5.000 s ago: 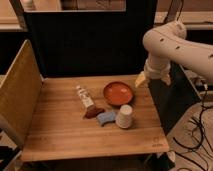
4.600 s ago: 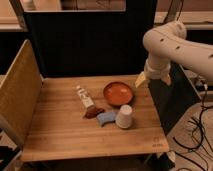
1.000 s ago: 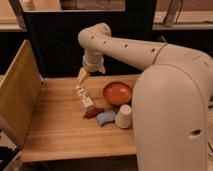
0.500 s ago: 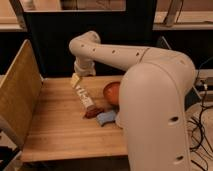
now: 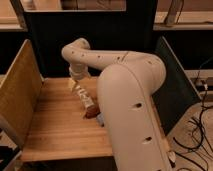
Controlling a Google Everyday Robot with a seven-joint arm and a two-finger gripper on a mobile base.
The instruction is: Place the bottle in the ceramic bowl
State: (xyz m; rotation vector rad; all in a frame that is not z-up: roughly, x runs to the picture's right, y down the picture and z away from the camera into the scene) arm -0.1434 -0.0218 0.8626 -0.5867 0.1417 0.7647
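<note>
The gripper (image 5: 75,85) hangs over the back of the desk (image 5: 55,122), about a third of the way along the back edge from the left, pointing down. Its fingers stand apart and nothing is between them. Its tip is above the back end of the bottle (image 5: 85,98); whether they touch cannot be told.

The bottle lies on its side on the wood. It runs on a slant from the back edge toward the front right corner, with its dark band near the middle. Just past its front end sits a small brown thing (image 5: 91,113), and beside that is a bluish thing (image 5: 100,119), half hidden by the arm (image 5: 132,100).

The arm bends in from the front right and covers the desk's right half. The bowl is hidden behind it.

A wooden panel (image 5: 20,95) stands along the left edge and a dark panel (image 5: 175,85) along the right. Cables (image 5: 200,132) lie on the floor to the right.
</note>
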